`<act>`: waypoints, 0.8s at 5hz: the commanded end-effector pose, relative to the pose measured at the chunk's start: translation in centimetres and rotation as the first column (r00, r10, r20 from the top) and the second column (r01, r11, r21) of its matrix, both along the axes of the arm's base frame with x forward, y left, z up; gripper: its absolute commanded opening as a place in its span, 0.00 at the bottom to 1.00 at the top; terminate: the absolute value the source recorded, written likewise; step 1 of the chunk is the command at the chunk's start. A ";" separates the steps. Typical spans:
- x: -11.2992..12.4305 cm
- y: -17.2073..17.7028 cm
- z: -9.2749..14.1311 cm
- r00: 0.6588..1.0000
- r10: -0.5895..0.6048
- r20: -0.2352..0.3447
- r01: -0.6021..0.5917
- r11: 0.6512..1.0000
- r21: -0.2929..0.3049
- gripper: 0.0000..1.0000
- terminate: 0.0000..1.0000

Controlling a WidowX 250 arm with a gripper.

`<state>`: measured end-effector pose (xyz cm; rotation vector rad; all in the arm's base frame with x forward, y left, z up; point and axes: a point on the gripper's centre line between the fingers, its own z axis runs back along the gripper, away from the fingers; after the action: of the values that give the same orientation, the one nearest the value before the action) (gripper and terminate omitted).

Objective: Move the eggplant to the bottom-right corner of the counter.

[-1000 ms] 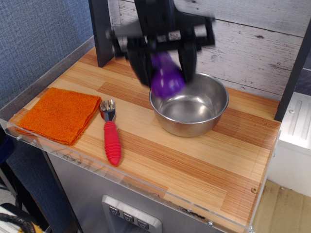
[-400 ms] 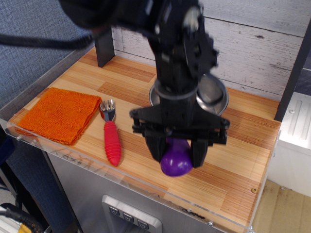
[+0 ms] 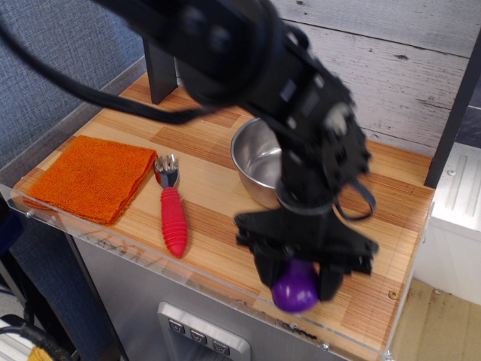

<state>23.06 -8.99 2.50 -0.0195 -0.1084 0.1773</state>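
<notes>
The glossy purple eggplant [image 3: 294, 289] hangs between the two black fingers of my gripper [image 3: 297, 280], which is shut on it. Its green stem cap is hidden by the gripper. It is held low over the front right part of the light wooden counter [image 3: 353, 278], near the clear acrylic front rim. I cannot tell whether it touches the wood. The black arm reaches down from the upper left and is blurred with motion.
A steel bowl [image 3: 255, 162] stands behind the gripper, partly hidden by the arm. A red-handled fork [image 3: 171, 210] lies left of centre. A folded orange cloth [image 3: 94, 177] lies at the left. A dark post [image 3: 158, 71] stands at the back left.
The gripper has carried the eggplant from above the steel bowl forward and to the right, down to the front right part of the counter. The bowl, fork and cloth have not moved.
</notes>
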 end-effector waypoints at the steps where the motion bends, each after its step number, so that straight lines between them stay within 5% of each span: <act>1: 0.9 -0.1 -0.5 0.999 -0.030 0.023 0.031 0.999 -0.026 0.00 0.00; 3: 1.8 0.4 0.2 1.000 0.013 0.028 -0.012 0.999 -0.043 0.00 0.00; 4: 2.0 0.6 0.6 0.999 0.041 0.020 -0.040 0.998 -0.049 1.00 0.00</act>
<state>24.91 -9.43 1.72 -0.0438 -0.0760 0.2157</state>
